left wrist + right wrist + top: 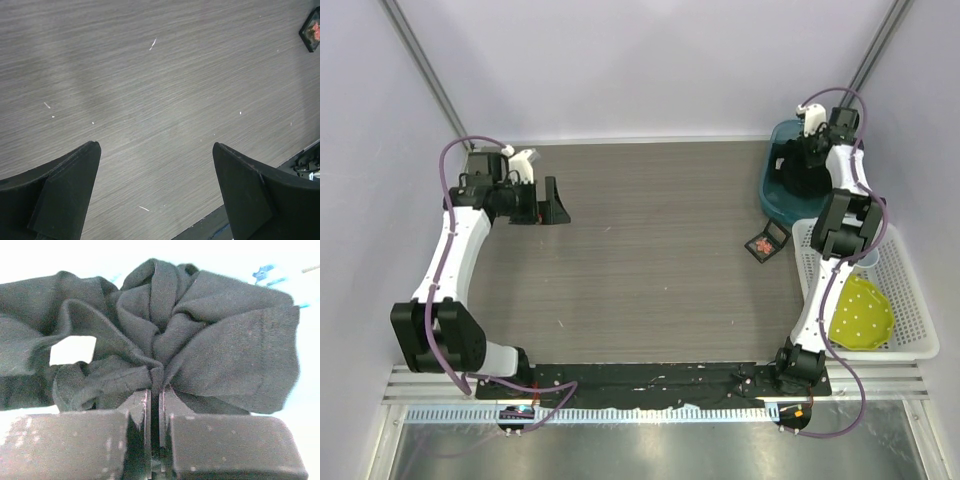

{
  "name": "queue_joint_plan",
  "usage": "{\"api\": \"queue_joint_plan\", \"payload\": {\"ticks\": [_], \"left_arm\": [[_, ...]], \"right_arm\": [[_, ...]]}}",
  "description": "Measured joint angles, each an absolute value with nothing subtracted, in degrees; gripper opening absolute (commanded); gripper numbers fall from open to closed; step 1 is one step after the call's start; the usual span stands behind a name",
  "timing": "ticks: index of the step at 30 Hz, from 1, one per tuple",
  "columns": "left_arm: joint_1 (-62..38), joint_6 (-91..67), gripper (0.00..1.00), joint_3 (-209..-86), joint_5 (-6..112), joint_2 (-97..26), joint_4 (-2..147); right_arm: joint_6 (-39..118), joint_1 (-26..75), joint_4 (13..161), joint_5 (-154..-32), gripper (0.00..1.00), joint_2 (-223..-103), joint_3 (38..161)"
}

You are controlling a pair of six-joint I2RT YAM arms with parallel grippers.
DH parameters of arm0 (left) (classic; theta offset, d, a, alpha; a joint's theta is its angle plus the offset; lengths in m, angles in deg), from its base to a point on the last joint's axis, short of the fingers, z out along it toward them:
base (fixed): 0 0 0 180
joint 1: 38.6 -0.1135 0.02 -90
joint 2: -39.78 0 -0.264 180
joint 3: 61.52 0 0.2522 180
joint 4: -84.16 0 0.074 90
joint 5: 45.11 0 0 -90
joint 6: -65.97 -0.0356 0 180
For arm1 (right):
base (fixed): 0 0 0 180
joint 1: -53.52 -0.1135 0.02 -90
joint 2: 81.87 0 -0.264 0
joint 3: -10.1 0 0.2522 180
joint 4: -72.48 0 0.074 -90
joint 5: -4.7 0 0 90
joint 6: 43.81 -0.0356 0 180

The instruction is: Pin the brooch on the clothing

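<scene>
- brooch (762, 244): from above, a red speck in the black box (777, 233), too small to tell its shape. Left wrist view clips the box at the right edge, red bit blurred.
- shirt (200, 335): crumpled wad, folds hide most of it, cut off at the left edge. From above, right arm (817, 292) covers part of it in the teal bin (767, 187).
- right gripper (154, 399): pinched fold hidden between the fingers. Background blown out white.
- yellow plate (865, 315): partly behind the right arm.

top: bright, even | L wrist: soft shadows | R wrist: bg overexposed
</scene>
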State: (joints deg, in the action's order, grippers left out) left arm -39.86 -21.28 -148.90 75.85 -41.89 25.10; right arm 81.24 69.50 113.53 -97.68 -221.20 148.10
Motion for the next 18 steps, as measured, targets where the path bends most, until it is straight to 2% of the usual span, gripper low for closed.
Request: {"api": "queue_joint_plan", "payload": {"ticks": [10, 18], "left_arm": [[-41.1, -18.2, 1.0, -151.2, 76.4, -37.2, 25.1], [-43.6, -15.0, 1.0, -152.9, 77.6, -36.2, 23.5]], "right_arm": [[73.6, 69.9, 116.2, -102.1, 0.01, -205.6, 150.3], [61.2, 69.0, 112.5, -109.8, 0.01, -192.9, 155.5]]}}
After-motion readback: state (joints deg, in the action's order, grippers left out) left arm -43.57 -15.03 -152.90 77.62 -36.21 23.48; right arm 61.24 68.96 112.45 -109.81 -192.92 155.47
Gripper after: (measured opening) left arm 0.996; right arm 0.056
